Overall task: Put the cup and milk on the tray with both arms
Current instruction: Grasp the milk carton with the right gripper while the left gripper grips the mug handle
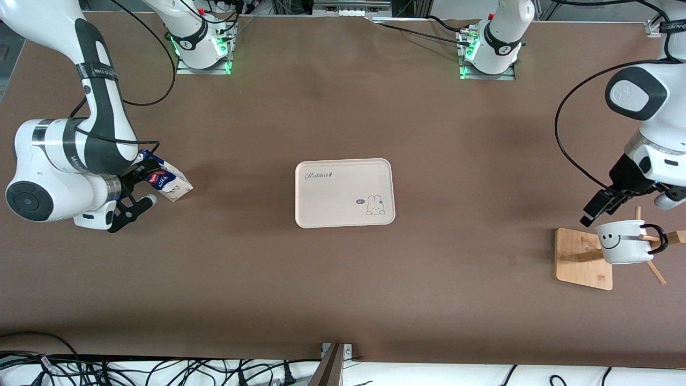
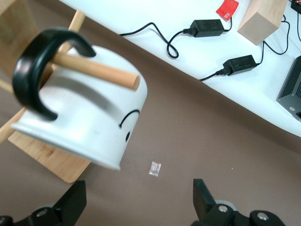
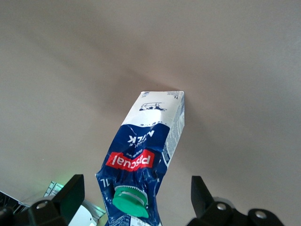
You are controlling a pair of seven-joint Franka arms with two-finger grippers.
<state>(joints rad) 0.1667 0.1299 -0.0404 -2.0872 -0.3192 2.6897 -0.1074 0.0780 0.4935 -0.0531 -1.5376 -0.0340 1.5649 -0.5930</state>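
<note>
Where legible — "Rabbit" tray [image 1: 343,185], "Pascual" milk [image 3: 141,155]

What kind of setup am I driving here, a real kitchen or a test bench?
Most likely a lab test bench: two arms bolted to a brown-covered table, loose cables and power adapters along its edge, and only staged props, a tray, milk and a cup on a wooden rack.

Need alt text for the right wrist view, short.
A dark blue and white milk carton with a green cap stands upright on the brown table, cap end toward the camera. The right tool is open, one finger on each side of the cap end.
</note>
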